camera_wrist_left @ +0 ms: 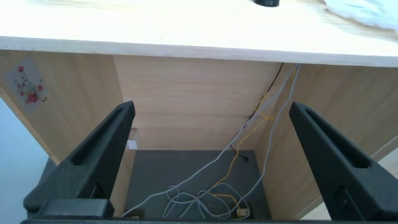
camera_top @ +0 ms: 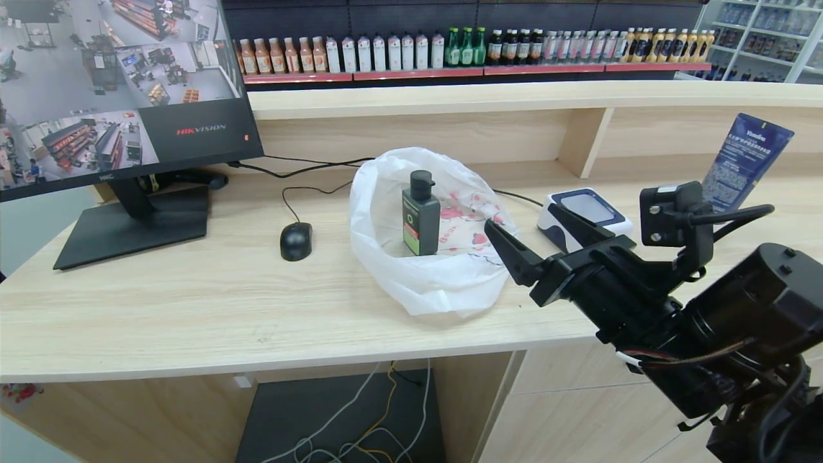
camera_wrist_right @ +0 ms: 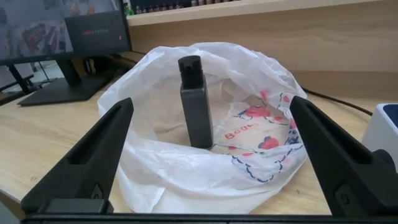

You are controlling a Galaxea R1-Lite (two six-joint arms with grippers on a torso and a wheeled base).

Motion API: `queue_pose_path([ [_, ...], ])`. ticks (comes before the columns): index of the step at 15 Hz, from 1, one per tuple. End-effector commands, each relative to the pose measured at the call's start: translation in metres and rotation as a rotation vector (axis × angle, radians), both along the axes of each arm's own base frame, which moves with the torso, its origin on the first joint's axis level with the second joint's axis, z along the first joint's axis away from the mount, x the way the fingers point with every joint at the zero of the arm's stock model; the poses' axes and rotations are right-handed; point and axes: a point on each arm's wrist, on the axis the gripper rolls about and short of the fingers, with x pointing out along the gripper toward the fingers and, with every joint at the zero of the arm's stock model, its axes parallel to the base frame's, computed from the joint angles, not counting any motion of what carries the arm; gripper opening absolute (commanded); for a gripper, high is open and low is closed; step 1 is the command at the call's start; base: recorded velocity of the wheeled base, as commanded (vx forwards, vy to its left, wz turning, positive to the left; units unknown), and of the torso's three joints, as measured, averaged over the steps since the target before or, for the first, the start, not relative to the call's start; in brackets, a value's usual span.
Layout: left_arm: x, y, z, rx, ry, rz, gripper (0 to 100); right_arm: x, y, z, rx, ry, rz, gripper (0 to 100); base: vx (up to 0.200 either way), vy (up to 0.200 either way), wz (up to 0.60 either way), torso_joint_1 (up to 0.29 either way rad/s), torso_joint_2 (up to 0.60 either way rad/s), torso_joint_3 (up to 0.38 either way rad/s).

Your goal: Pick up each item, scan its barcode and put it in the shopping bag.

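Note:
A dark pump bottle [camera_top: 420,215] with a green and red label stands upright inside the white shopping bag [camera_top: 386,218] at the middle of the wooden counter. The same bottle [camera_wrist_right: 196,106] and bag [camera_wrist_right: 155,168] lie straight ahead in the right wrist view. My right gripper [camera_top: 521,241] is open and empty, hovering just right of the bag, fingertips level with its rim. A white and blue barcode scanner [camera_top: 584,215] sits on the counter behind that gripper. My left gripper [camera_wrist_left: 208,162] hangs open and empty below the counter's front edge, facing the cable recess.
A black mouse [camera_top: 296,241] lies left of the bag, and a monitor [camera_top: 116,83] on a black stand occupies the far left. A blue leaflet [camera_top: 746,161] stands at the back right. Loose cables [camera_wrist_left: 211,193] lie under the counter. Shelves of bottles [camera_top: 476,48] line the back.

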Motion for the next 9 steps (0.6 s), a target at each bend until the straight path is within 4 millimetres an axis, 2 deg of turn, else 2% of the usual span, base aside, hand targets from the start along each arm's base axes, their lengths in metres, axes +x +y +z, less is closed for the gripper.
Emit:
queue_pose_path([
  [1, 0.0, 0.0, 0.0, -0.002, 0.0, 0.001, 100, 0.0012, 0.0011, -0.0019, -0.003, 0.005, 0.001, 100, 0.0, 0.0, 0.0, 0.0, 0.0, 0.0],
  [5, 0.0, 0.0, 0.0, -0.006, 0.0, 0.001, 100, 0.0023, 0.0019, -0.0059, -0.013, 0.017, 0.001, 100, 0.0, 0.0, 0.0, 0.0, 0.0, 0.0],
  [7, 0.0, 0.0, 0.0, -0.005, 0.0, 0.001, 100, 0.0032, 0.0032, -0.007, -0.015, 0.02, 0.002, 100, -0.2, 0.0, 0.0, 0.007, 0.0, 0.002],
  [9, 0.0, 0.0, -0.0002, 0.007, 0.001, 0.001, 100, 0.0033, 0.0027, -0.0073, -0.015, 0.021, 0.001, 100, 0.0, 0.0, 0.0, 0.0, 0.0, 0.0],
])
